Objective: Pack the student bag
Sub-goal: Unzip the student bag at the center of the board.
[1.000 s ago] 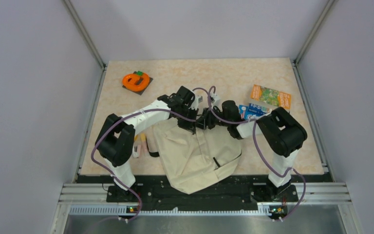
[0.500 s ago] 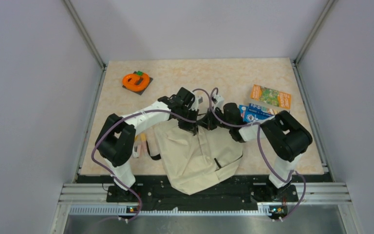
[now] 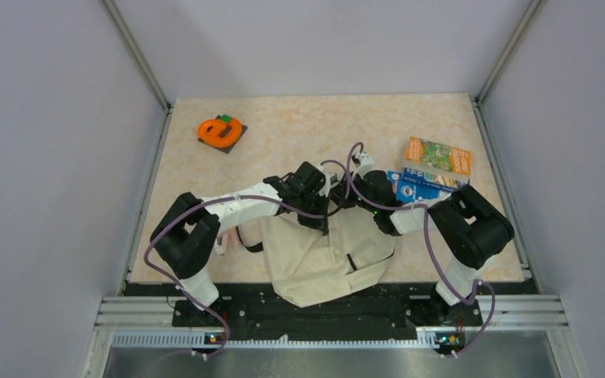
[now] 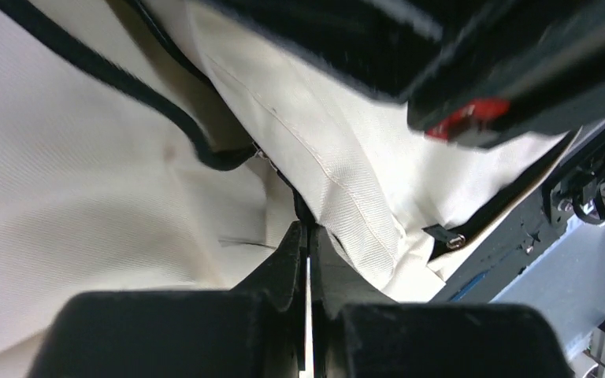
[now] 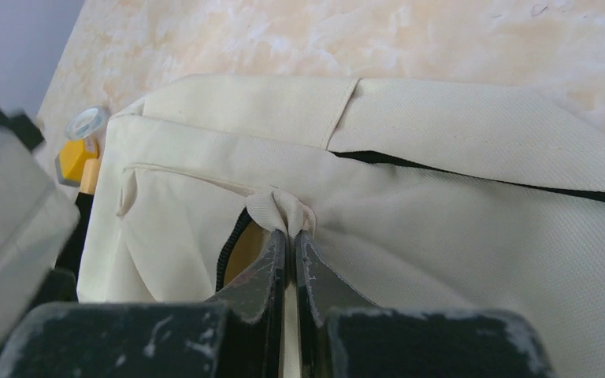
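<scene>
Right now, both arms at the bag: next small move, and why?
Probably keep drawing the zipper pull toward the front with the left gripper while the right holds the student bag's edge, to unzip it. The left gripper is shut on the black zipper pull, the right gripper on a bunched fold at the edge, and only a narrow gap shows there. The booklets lie outside it.

No readable text, label or number anywhere. Some printing on the orange booklet (image 3: pixel 438 156) and the blue booklet (image 3: pixel 411 183), far right on the counter (image 3: pixel 307 126), but too small to read. Red patch (image 4: pixel 465 120) in the left wrist view too blurred.
</scene>
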You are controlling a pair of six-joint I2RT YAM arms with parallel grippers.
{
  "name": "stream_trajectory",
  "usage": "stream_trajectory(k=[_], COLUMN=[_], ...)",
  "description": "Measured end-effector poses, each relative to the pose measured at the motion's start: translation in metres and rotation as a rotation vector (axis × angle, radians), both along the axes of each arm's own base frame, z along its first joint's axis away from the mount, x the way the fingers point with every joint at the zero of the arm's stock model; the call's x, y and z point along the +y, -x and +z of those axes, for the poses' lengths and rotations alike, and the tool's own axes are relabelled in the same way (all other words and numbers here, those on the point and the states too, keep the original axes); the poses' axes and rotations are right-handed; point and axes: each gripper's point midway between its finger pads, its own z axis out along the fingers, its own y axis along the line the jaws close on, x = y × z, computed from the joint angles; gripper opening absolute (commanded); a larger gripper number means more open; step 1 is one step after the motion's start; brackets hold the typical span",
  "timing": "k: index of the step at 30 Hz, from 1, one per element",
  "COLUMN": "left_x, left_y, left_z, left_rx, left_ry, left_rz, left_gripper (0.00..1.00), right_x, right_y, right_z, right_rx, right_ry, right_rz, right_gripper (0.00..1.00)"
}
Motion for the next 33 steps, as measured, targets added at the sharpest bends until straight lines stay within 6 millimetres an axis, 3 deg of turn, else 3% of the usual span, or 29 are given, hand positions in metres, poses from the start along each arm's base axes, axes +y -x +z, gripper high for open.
stream_trajectory(k=[4,9,19,26,33], left_x=[-0.004,-0.015,-0.019,-0.016,-0.009], left_y=[0.023,0.044,0.056,0.081,0.084], left_z=[-0.007,-0.002,0.002,-0.005,0.025], left_rx=[0.020,0.006,-0.050,-0.028,-0.073], left_ry=[0.003,0.017,0.035,0.019,0.082], left_rz=[-0.004,-0.017,0.027,0.017,0.052], left_gripper=[0.00,0.00,0.00,0.00,0.00], right_x=[-0.006,-0.013,-0.017,-0.022,-0.026], right_y=[-0.002,-0.003,-0.004,-0.006,-0.010], right_z=[0.004,0.009,0.008,0.004,0.005], right_rx=[-0.016,-0.034,-0.036,-0.041,-0.051], right_ry=[0.007,0.024,0.051,0.078,0.089], right_rz=[-0.035,-0.067,-0.084,-0.107,-0.135], right_gripper=[0.00,0.00,0.00,0.00,0.00])
